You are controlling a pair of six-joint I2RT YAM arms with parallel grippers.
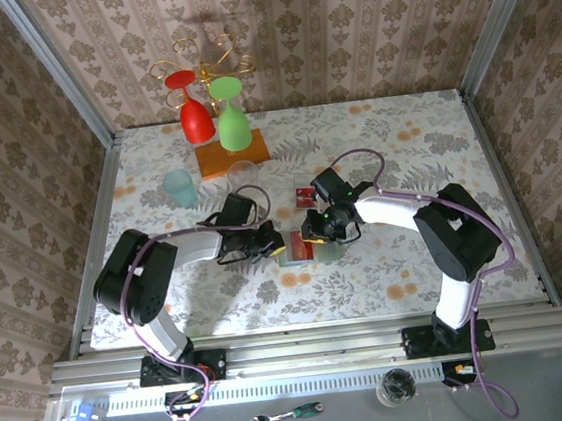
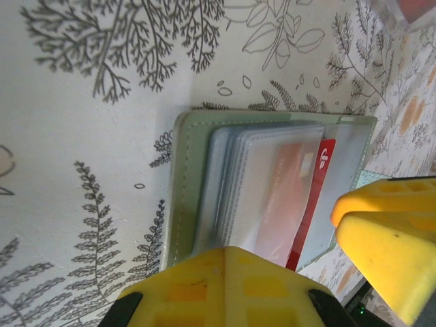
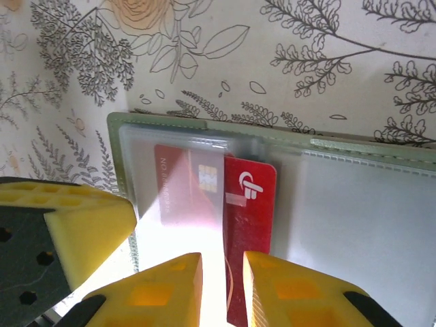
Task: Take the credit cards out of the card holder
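The card holder (image 1: 307, 252) lies open mid-bench (image 1: 404, 137), between both arms. The left gripper (image 2: 225, 272) is clenched at the edge of its clear pocket stack. The right gripper (image 3: 223, 276) sits over a red credit card (image 3: 251, 204) (half out of its sleeve), released, its tips slightly parted.

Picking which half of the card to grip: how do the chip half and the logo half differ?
The chip half lies under a frosted sleeve, washed out; the logo half is bare, vivid red. The chip half shows a chip; the logo half a white emblem. Both are red and belong to one card on the card holder.
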